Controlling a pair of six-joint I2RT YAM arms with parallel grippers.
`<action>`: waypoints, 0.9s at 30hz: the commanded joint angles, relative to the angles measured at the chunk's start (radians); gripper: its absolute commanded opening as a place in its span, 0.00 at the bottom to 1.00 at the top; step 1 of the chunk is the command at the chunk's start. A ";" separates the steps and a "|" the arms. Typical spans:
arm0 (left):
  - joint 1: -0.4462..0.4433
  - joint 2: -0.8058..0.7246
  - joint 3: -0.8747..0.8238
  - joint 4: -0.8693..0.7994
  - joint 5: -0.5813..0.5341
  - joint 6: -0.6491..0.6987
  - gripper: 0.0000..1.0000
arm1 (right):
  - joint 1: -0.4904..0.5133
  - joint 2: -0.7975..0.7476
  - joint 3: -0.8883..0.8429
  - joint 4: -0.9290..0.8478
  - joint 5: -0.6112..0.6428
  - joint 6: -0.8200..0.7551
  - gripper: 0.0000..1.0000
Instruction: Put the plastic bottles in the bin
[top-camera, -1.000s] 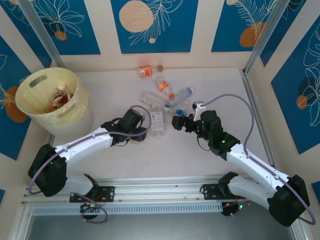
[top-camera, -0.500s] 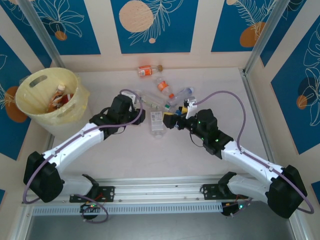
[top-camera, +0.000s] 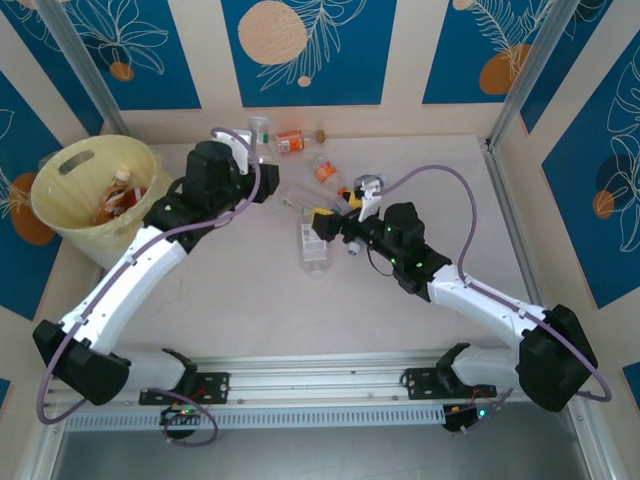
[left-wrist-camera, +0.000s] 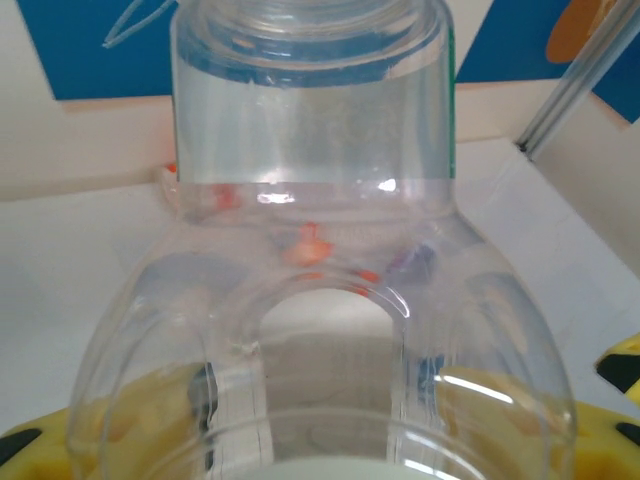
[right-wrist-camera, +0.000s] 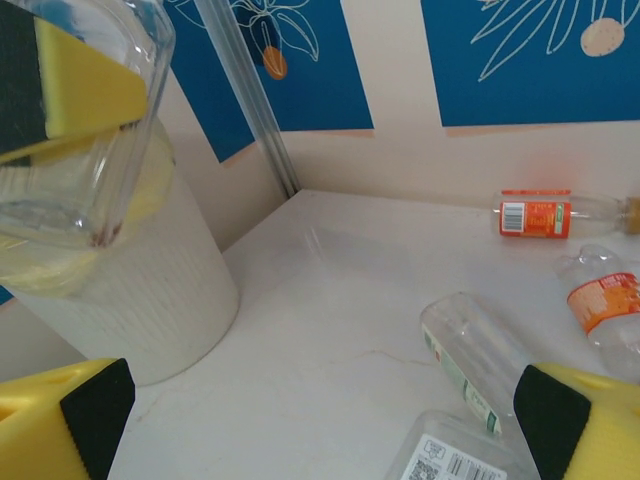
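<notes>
We see the clear bottle (left-wrist-camera: 310, 200) held by the left gripper (top-camera: 255, 148) cut off above and below, and it hides most of the yellow pads (left-wrist-camera: 605, 440) (only corners peek out). Between the right gripper (right-wrist-camera: 320, 420) fingers, a labelled bottle (right-wrist-camera: 450, 455) runs off the lower edge.

One bin (top-camera: 45, 200), at least five bottles (top-camera: 290, 142) outside it, more inside.

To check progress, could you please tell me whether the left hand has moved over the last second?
Yes: the left hand, gripping a clear bottle, moved toward the back wall and leftward, nearer the bin.
</notes>
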 joint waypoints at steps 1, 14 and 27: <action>0.042 -0.013 0.094 -0.114 -0.064 0.116 0.50 | 0.006 0.018 0.039 0.023 -0.017 -0.026 1.00; 0.166 -0.004 0.192 -0.108 -0.489 0.270 0.51 | 0.005 0.065 0.093 -0.047 0.008 -0.034 1.00; 0.515 -0.027 0.071 -0.055 -0.474 0.055 0.50 | 0.002 0.102 0.128 -0.086 -0.003 -0.034 1.00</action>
